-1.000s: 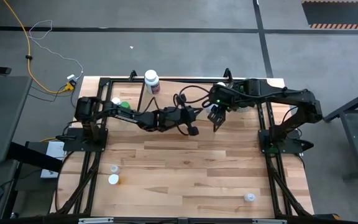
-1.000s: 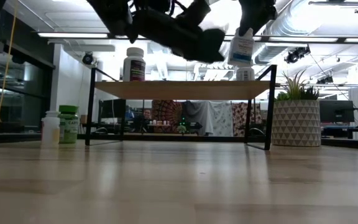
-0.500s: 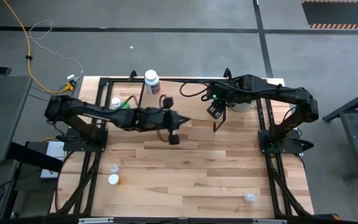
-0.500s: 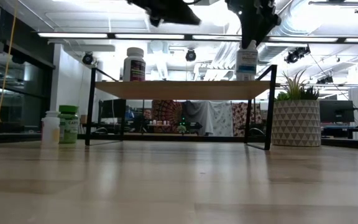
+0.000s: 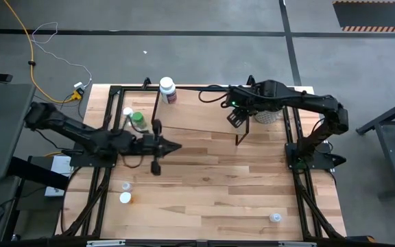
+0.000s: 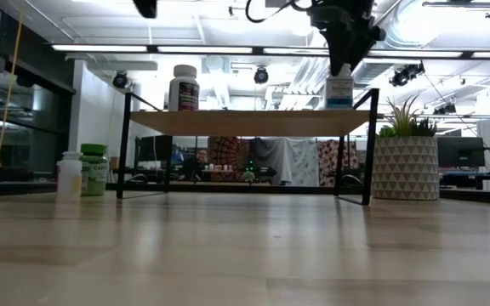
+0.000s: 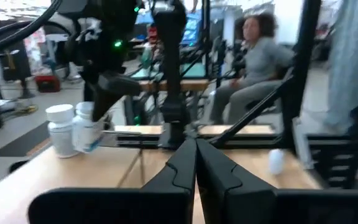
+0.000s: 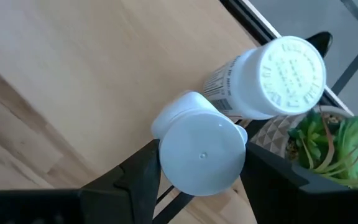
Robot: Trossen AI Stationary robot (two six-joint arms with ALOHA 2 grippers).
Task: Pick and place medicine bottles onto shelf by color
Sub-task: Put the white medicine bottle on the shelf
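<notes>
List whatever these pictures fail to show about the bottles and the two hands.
- Right hand: high view, its own arm covers the flip-cap bottle it grips.
- Left hand: low view, cut off by the top edge.
- Three small bottles near the table's front: high view, too small to read colours.
- Bottle labels on the shelf: low view, too small to read.

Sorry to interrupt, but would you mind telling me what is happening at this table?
The right hand grips a white flip-cap bottle standing on the shelf beside another white bottle. The left hand, shut and empty, hangs over the table, where more bottles wait.
</notes>
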